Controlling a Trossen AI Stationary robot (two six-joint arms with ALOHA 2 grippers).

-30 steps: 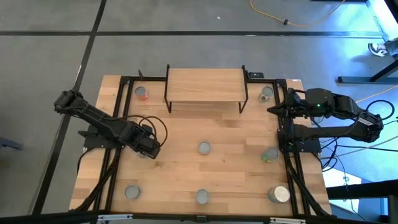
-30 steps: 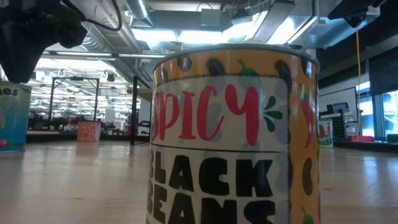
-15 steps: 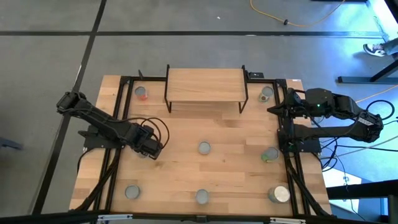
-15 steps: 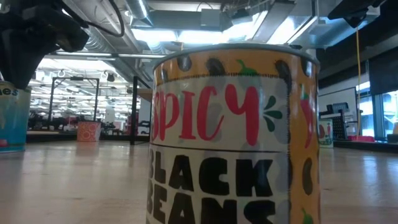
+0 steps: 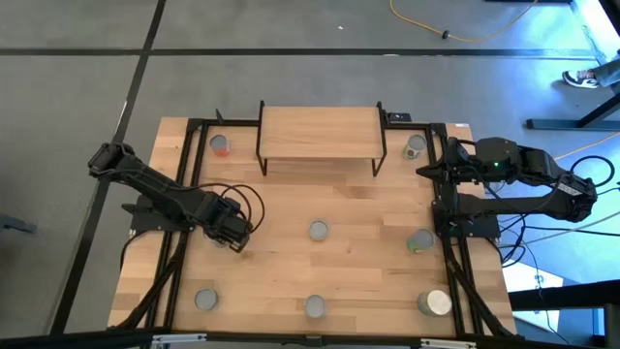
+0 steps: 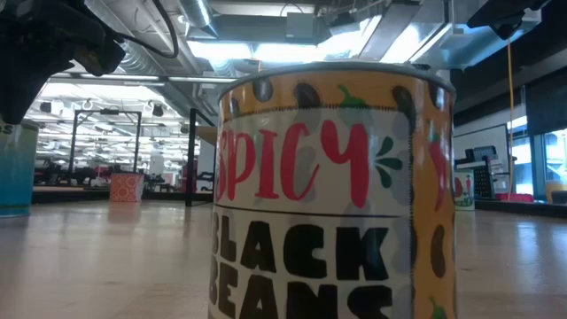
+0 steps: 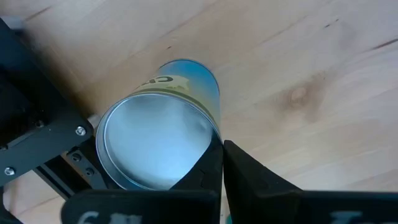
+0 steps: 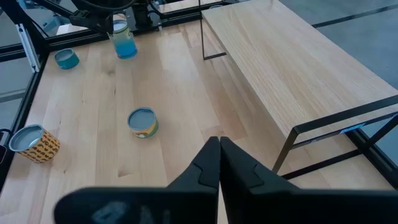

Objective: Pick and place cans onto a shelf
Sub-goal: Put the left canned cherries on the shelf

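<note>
My left gripper is shut and stands low beside a blue-labelled can at the table's left middle. The can stands upright on its base and also shows in the low view and the right wrist view. My right gripper is shut and empty, raised over the table's far right. The shelf stands on its black legs at the far middle, its plank top bare. Other cans stand upright: far left, far right, middle. My left gripper's shut fingers come from above, slanting, right at the rim of the blue can's silvery top. Whether they touch the rim I cannot tell. The can stands upright on the table.
More cans stand along the near side: near left, near middle, which fills the low view, a wider one near right, and a green one at the right. Black frame rails run along both table sides.
My left gripper has come down a little toward the blue can, and has closed. My right arm has kept still.
</note>
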